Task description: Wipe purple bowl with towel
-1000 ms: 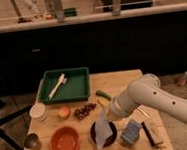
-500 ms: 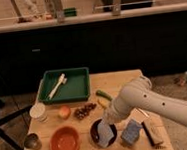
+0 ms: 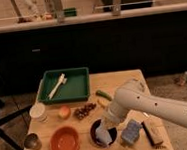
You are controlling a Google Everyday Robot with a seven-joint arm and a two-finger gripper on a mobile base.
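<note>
I have the jaws above the purple bowl (image 3: 94, 130), at the near edge of the bench (image 3: 119, 84), and they are closed tight. The end of the arm (image 3: 155, 105) covers most of them, but the towel (image 3: 104, 134) comes out from directly beneath them and lies pale against the dark inside of the bowl, so I judge they are clamped on it. That grip makes sense: a floppy cloth only wipes if it is pinched and pressed down, not laid loose.

The arm slants in from the far right and dips steeply at its tip, which puts the jaws over the bowl's middle with the cloth hanging between them and the bottom. I'd call this the wiping step itself — contact looks made, though I cannot tell how hard the cloth is pressed.

The neighbours are close. The orange bowl (image 3: 64, 143) sits just beside the jaws on the side away from the arm, and the blue sponge block (image 3: 130, 132) is just beside them on the arm's side, with a dark brush (image 3: 153, 132) beyond it. A wide stroke could nudge either, or slide the purple bowl itself — nothing pins it. The green tray (image 3: 69, 97) and the grapes (image 3: 84, 110) lie behind the jaws, well clear.
</note>
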